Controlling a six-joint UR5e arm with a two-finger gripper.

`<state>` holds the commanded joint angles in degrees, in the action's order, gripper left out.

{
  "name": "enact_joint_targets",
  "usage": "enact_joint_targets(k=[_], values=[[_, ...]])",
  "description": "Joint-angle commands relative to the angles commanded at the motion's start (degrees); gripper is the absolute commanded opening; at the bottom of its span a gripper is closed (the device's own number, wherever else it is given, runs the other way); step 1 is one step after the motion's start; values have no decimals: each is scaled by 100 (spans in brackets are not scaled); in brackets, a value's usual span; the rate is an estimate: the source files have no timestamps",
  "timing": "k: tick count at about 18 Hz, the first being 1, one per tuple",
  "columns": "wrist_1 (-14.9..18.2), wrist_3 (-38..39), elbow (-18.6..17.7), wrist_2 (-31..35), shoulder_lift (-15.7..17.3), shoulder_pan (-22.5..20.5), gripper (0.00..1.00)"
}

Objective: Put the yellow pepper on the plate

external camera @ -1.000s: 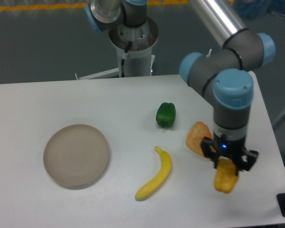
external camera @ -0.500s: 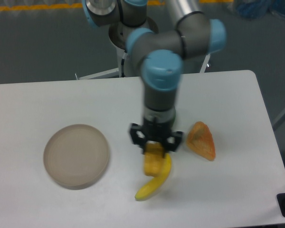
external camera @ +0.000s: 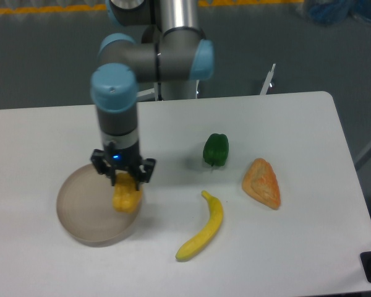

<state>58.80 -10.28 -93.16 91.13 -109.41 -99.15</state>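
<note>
The yellow pepper (external camera: 126, 198) hangs in my gripper (external camera: 123, 183), which is shut on its top. It is over the right part of the round beige plate (external camera: 83, 210) at the table's left. The pepper does not touch the plate but hangs well above it. The arm comes down from the back, wrist pointing straight down.
A green pepper (external camera: 216, 150) stands right of the middle. A long yellow banana (external camera: 203, 229) lies near the front. An orange triangular wedge (external camera: 262, 182) lies to the right. The robot base (external camera: 173, 55) stands behind the table's far edge.
My gripper has carried the yellow pepper leftward from the table's right side, past the banana, to above the plate's right part. The other objects have not moved.
</note>
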Motion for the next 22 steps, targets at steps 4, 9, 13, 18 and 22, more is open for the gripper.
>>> enact_joint_targets(k=[4,9,13,18,22], values=[[-9,97,-105,45,-238,124,40],[-281,106,-132,45,-405,221,40],[-290,53,-167,45,-423,221,40],[-290,9,-132,45,-353,221,100],[-281,9,-141,37,-212,195,100]])
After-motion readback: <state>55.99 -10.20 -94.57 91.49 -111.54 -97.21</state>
